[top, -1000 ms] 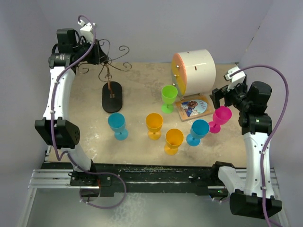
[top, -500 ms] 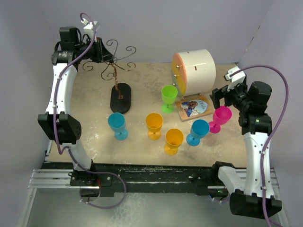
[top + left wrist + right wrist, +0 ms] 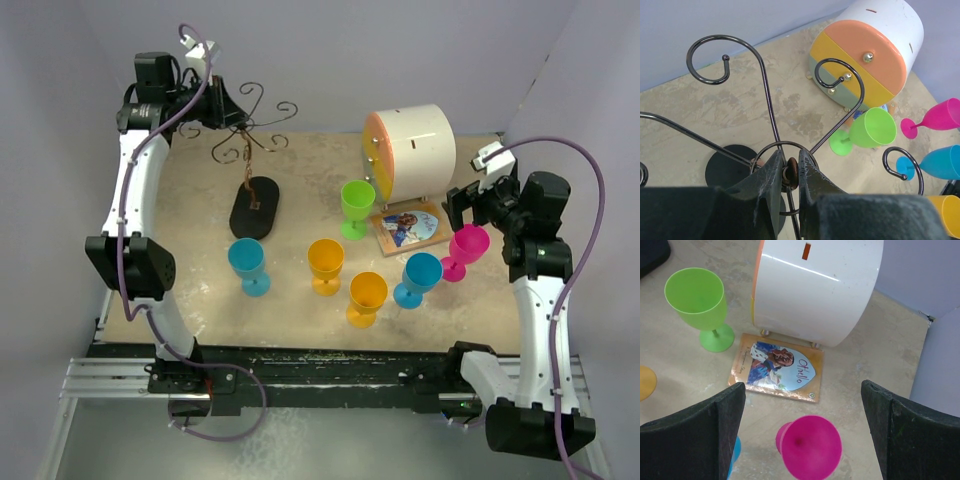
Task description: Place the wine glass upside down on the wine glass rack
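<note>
The wine glass rack point(image 3: 252, 205), a thin dark wire stand with curled arms point(image 3: 767, 100) on a black oval base, leans at the back left. My left gripper point(image 3: 232, 118) point(image 3: 791, 167) is shut on the small brown knob at the top of its stem. Several plastic wine glasses stand upright on the table: pink point(image 3: 467, 247) point(image 3: 812, 446), green point(image 3: 357, 203) point(image 3: 697, 297), two blue point(image 3: 247, 262) point(image 3: 418, 275) and two orange point(image 3: 326, 262) point(image 3: 368, 294). My right gripper point(image 3: 472, 210) point(image 3: 802, 390) hangs open just above the pink glass, its fingers wide to either side and not touching it.
A white cylinder with an orange face and small knobs point(image 3: 410, 150) stands at the back right. A book point(image 3: 410, 228) point(image 3: 777, 367) lies flat in front of it, between the green and pink glasses. Grey walls close in the back and both sides.
My left gripper has carried the top of the rack to the right, and the black base has slid right with it. The right arm and the glasses have not moved.
</note>
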Robot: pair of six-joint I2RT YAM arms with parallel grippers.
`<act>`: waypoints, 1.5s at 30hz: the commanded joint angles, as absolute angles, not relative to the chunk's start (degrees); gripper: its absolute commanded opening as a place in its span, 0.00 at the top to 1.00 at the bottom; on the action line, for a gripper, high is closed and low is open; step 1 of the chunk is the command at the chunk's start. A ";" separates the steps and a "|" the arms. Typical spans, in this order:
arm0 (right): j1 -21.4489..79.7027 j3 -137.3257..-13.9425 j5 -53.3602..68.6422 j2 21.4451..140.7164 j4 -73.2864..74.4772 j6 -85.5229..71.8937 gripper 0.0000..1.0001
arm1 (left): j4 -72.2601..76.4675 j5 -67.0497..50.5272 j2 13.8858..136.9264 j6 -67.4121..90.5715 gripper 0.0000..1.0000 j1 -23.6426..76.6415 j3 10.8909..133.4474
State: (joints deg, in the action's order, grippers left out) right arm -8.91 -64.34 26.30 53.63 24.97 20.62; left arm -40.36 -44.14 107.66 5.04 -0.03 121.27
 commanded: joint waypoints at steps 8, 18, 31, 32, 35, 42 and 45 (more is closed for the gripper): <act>-8.79 -64.16 26.94 53.44 23.64 21.62 0.00 | -37.51 -38.96 102.00 2.38 0.87 2.90 116.72; -8.85 -63.50 15.38 52.45 25.25 23.01 0.00 | -35.54 -35.37 96.71 0.84 0.64 2.90 111.25; -12.77 -59.68 -0.10 54.39 29.75 21.71 0.02 | -33.83 -30.40 88.68 -1.38 0.26 2.90 108.64; -12.89 -59.60 -0.80 55.00 29.86 21.52 0.03 | -33.40 -30.06 87.75 -1.47 0.22 2.90 107.89; -13.12 -59.26 -2.91 56.98 29.88 20.89 0.08 | -32.32 -29.16 84.86 -2.11 0.15 2.90 105.70; -14.08 -60.95 -3.34 63.82 32.45 18.95 0.26 | -29.19 -28.13 77.83 -2.82 0.11 2.90 99.49; -14.47 -61.34 -1.98 65.23 33.77 18.44 0.32 | -27.79 -28.12 75.27 -2.88 0.10 2.90 97.04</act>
